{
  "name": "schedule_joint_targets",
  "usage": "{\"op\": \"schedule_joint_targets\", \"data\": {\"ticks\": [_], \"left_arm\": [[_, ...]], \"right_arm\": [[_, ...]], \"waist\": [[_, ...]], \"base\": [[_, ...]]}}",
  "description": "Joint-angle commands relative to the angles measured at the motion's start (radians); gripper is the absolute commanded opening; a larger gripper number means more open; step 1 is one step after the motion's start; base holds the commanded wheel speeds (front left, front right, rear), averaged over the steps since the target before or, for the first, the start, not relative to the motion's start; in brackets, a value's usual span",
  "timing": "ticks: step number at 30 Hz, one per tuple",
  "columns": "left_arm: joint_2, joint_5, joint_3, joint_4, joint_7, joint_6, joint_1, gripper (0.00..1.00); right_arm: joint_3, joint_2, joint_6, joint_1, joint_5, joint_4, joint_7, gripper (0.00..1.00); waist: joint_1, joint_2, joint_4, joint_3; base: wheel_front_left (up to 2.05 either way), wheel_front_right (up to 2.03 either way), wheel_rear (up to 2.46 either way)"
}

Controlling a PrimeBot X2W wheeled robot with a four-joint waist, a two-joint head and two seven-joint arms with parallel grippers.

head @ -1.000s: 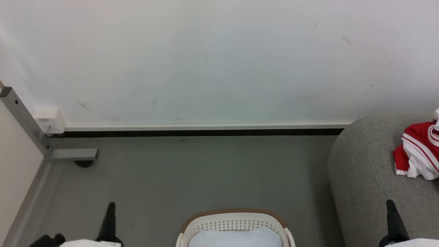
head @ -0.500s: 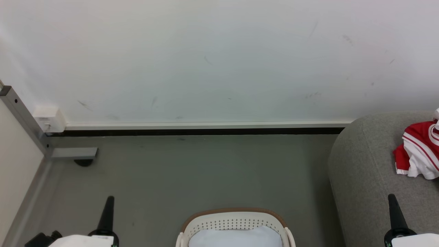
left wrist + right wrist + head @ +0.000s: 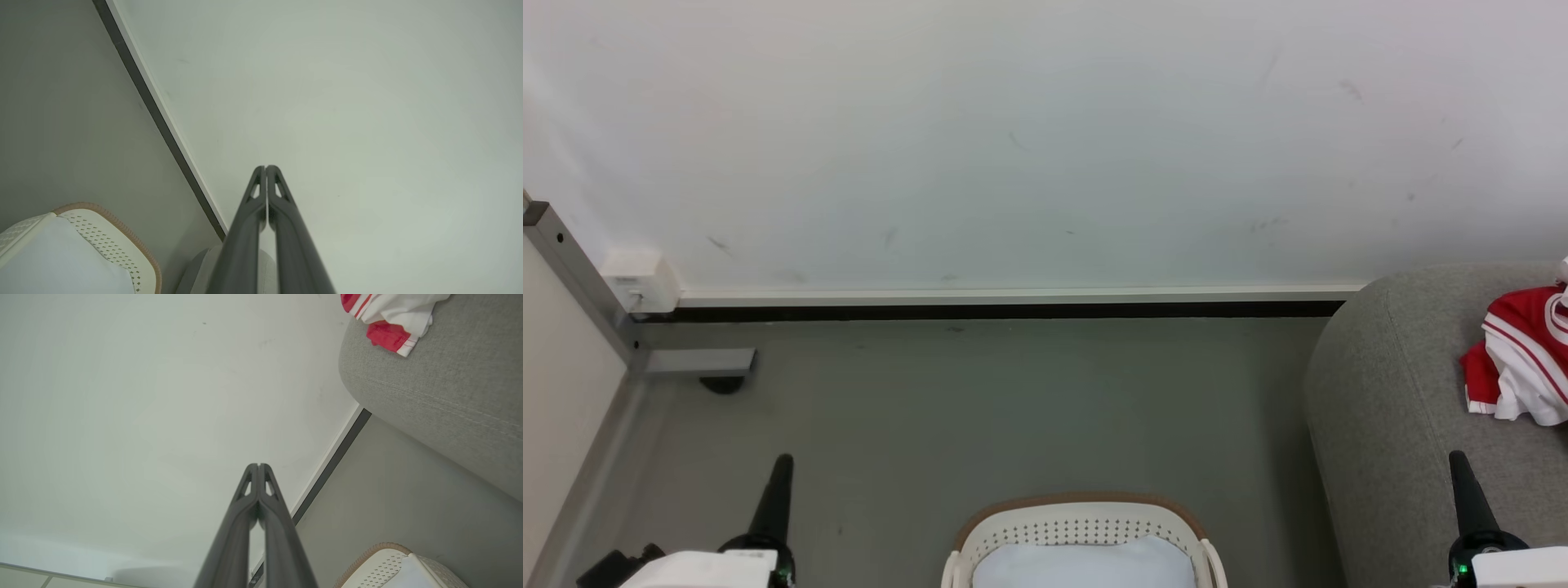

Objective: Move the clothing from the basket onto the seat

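Observation:
Red and white clothing lies on the grey seat at the right edge of the head view; the right wrist view has the clothing at its top, on the seat. The white basket with a brown rim stands on the floor at the bottom centre, and what shows of its inside is pale. My left gripper is shut with nothing in it, left of the basket. My right gripper is shut and holds nothing, over the seat's near part.
A white wall with a dark baseboard runs across ahead. A grey metal frame post and foot stand at the left with a white box on the wall. Grey floor lies between basket and wall.
Both grippers have risen a little in the head view, fingertips higher than a second ago. The basket, seat and clothing have stayed put.

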Motion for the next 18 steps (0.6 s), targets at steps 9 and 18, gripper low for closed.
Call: {"op": "schedule_joint_targets", "data": {"ticks": [9, 18], "left_arm": [[0.003, -0.091, 0.013, -0.017, 0.026, 0.0, -0.025, 0.0], [0.003, -0.159, 0.021, -0.023, 0.044, 0.001, -0.033, 0.0]], "right_arm": [[0.001, -0.011, -0.002, -0.026, 0.104, -0.016, 0.02, 0.0], [0.004, -0.015, -0.002, -0.034, 0.179, -0.02, 0.035, 0.0]], "waist": [[0.0, -0.0001, 0.0, 0.003], [0.0, -0.0001, 0.001, 0.006]], "base": [[0.0, 0.0, 0.0], [0.0, 0.0, 0.0]]}}
